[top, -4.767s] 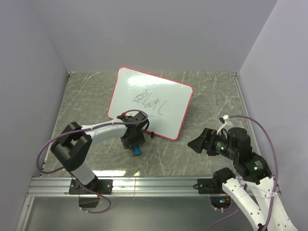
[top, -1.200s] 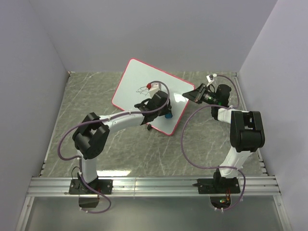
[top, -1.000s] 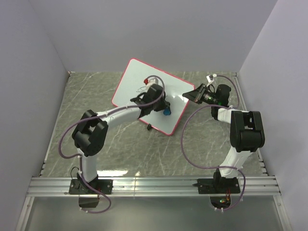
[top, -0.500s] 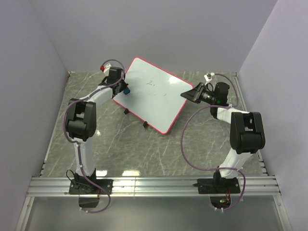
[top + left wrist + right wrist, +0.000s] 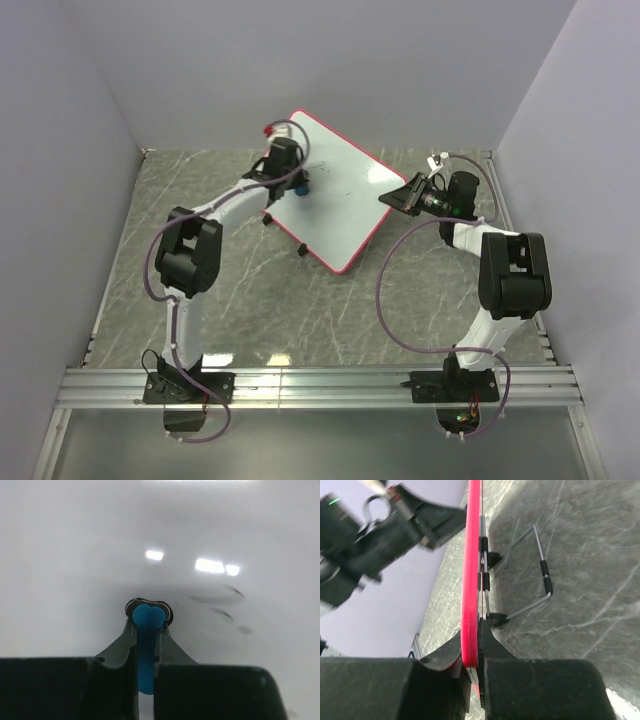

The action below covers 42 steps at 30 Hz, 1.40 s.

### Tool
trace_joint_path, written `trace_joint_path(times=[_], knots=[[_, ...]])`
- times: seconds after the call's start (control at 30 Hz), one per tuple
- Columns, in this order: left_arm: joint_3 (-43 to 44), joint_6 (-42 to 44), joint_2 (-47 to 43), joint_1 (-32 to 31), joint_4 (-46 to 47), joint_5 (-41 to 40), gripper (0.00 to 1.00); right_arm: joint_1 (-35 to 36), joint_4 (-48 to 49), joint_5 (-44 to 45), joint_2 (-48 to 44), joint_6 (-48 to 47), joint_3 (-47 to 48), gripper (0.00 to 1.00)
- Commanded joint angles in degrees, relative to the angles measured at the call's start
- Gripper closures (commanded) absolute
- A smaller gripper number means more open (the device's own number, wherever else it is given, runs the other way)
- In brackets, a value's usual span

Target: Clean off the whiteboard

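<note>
Item, left: left gripper [image 5: 298, 180], which we logged clenched on the small blue eraser [image 5: 148, 617]. The eraser's tip was pressed against the board's white face, the contact wiping needs

Item, centre: the whiteboard [image 5: 345, 205], with a pink-red frame, sat toward the back of the grey table [image 5: 180, 200]. It appeared tilted up on its wire stand [image 5: 540, 570]. We noted faint dark marks [image 5: 220, 600] just right of the eraser, and so judged the erasing nearly done but not finished

Item, right: right gripper [image 5: 398, 196], jaws pinched on the board's right edge. We took this as bracing, so the board would not slide under the eraser's push
</note>
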Motion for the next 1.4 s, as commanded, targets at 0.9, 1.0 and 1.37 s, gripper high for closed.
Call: trace_joint_path(times=[0.9, 1.0, 1.37], knots=[[24.3, 4.9, 17.1, 5.4, -17.0, 17.6, 1.00, 3.7, -17.0, -3.9, -4.4, -6.5, 3.9, 1.00], [22.6, 6.1, 15.4, 3.9, -15.0, 21.9, 1.00, 4.5, -19.0, -4.1, -3.6, -7.5, 5.4, 1.00], [32.2, 8.2, 17.1, -4.3, -16.3, 31.4, 1.00, 7.6, -24.7, -4.2, -1.6, -11.1, 8.2, 1.00]])
